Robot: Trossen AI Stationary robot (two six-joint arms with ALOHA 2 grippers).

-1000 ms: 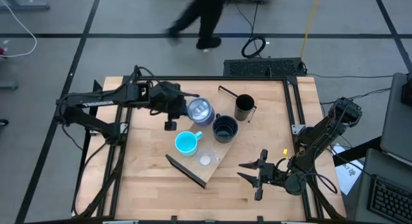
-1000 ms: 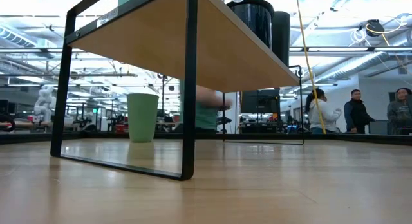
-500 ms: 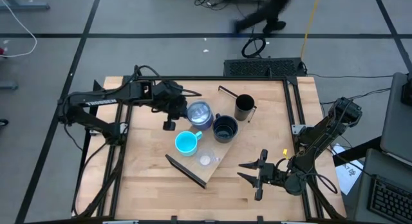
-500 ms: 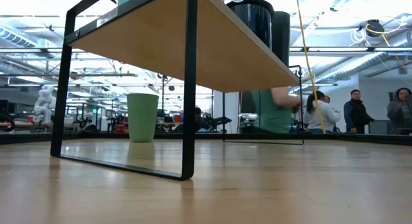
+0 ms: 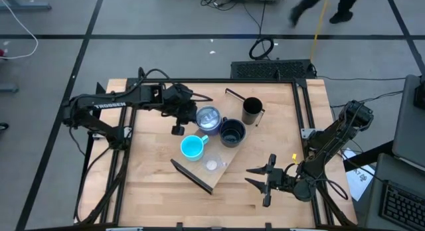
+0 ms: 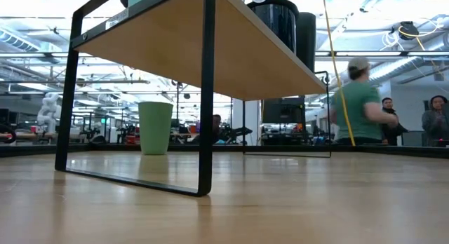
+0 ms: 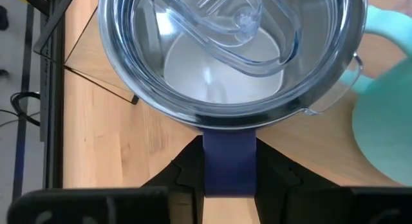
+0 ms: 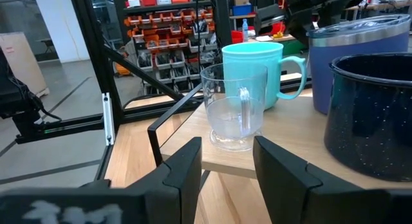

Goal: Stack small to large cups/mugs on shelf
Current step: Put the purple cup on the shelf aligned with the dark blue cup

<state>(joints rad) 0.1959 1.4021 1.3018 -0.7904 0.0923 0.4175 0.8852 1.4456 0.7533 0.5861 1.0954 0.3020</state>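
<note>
The shelf (image 5: 226,155) lies slantwise across the table on its brackets. On it stand the tall black cup (image 5: 252,110), the wide black mug (image 5: 232,132), the cyan mug (image 5: 192,148) and the tiny clear cup (image 5: 212,165). My left gripper (image 5: 192,116) is shut on the lidded blue-purple mug (image 5: 208,118) at the shelf's left edge, between the cyan mug and the wide black mug. The green tumbler (image 6: 155,128) stands on the table beyond the shelf. My right gripper (image 5: 255,178) waits open by the table's near right, level with the shelf, facing the clear cup (image 8: 234,114). My left gripper pinches the blue-purple mug's dark handle (image 7: 228,161) between its two fingers. The fingers come from the table's left, slanting downward. The mug stays upright, its clear lid (image 7: 232,31) on top. Whether its base rests on the shelf I cannot tell.
Dark frame rails (image 5: 305,118) run along the table's sides. The shelf's near bracket (image 6: 205,97) stands close in the low view. Bare tabletop (image 5: 149,184) lies near left. A person (image 6: 358,100) walks in the room behind.
My left gripper has carried the blue-purple mug a little toward the table's right and near edges, farther over the shelf, with the mug still upright. Behind the table a person has walked from left to right.
</note>
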